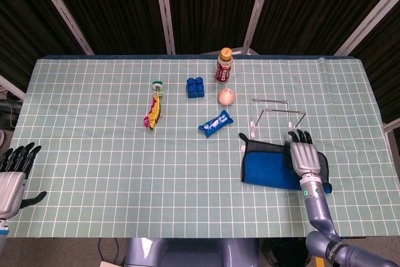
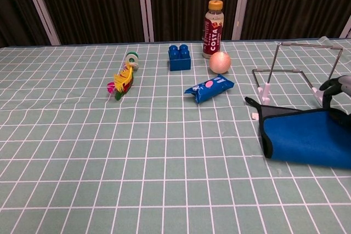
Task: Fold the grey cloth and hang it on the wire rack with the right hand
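The grey cloth [image 1: 265, 167] lies folded over on the right of the table, its blue underside facing up with a dark rim at the left edge [image 2: 307, 138]. My right hand [image 1: 306, 159] rests on its right part, palm down, fingers curled over the far edge [image 2: 335, 89] and holding the folded-over layer. Just beyond the cloth stands the wire rack [image 1: 275, 114], empty, with my fingertips close to its right foot [image 2: 299, 72]. At the table's near left corner my left hand [image 1: 12, 182] hangs with fingers spread, holding nothing.
Behind the cloth lie a blue packet [image 1: 215, 122], a pale ball [image 1: 225, 96], a blue brick [image 1: 195, 87] and a brown bottle [image 1: 224, 65]. A colourful toy [image 1: 154, 107] lies left of centre. The checked tablecloth [image 1: 112, 173] covers the table.
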Tool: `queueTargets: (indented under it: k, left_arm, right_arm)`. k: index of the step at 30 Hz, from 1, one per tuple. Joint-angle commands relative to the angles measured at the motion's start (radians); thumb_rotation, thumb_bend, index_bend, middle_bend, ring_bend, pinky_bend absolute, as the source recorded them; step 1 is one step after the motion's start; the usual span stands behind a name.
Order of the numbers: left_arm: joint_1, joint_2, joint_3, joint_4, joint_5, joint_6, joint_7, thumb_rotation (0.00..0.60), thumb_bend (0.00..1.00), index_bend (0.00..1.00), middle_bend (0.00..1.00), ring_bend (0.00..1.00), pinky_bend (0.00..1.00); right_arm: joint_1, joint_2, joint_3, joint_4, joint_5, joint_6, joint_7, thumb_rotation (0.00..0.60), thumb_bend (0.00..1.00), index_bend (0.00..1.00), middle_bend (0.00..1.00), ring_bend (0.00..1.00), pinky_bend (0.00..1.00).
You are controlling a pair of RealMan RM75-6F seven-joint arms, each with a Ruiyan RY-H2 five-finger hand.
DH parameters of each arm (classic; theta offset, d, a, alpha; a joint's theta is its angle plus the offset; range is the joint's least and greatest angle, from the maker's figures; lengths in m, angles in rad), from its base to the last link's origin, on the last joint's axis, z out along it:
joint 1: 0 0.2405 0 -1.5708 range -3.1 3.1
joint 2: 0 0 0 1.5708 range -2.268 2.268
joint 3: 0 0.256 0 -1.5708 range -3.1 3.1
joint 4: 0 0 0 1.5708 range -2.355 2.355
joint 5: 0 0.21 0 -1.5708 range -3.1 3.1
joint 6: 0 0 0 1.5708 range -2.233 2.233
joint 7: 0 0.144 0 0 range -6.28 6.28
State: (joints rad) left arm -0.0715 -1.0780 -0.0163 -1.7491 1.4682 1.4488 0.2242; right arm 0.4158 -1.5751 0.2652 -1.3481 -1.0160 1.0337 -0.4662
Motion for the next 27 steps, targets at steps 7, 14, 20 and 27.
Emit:
queueTargets:
  k: [7,14,20,27]
  left_arm:
    - [-0.002,0.002,0.000,0.002,-0.004,-0.003,-0.006,0.600,0.00,0.00,0.00,0.00,0.00]
    - [-0.003,0.000,0.001,0.002,-0.004,-0.003,-0.001,0.600,0.00,0.00,0.00,0.00,0.00]
    - [-0.003,-0.002,0.003,0.001,-0.003,-0.002,0.003,0.600,0.00,0.00,0.00,0.00,0.00]
    - [-0.005,-0.002,0.002,0.002,-0.007,-0.004,0.000,0.600,0.00,0.00,0.00,0.00,0.00]
  right_arm:
    - [0.022,-0.011,0.004,0.041,0.079,-0.004,-0.015,0.600,0.49,0.66,0.12,0.00,0.01]
    - [0.026,-0.010,-0.007,0.054,0.093,-0.008,0.005,0.600,0.49,0.66,0.12,0.00,0.01]
    - [0.030,-0.018,-0.019,0.059,0.096,-0.007,0.019,0.600,0.49,0.66,0.12,0.00,0.01]
    - [0.041,-0.034,-0.022,0.088,0.108,-0.002,0.019,0.600,0.49,0.66,0.12,0.00,0.01]
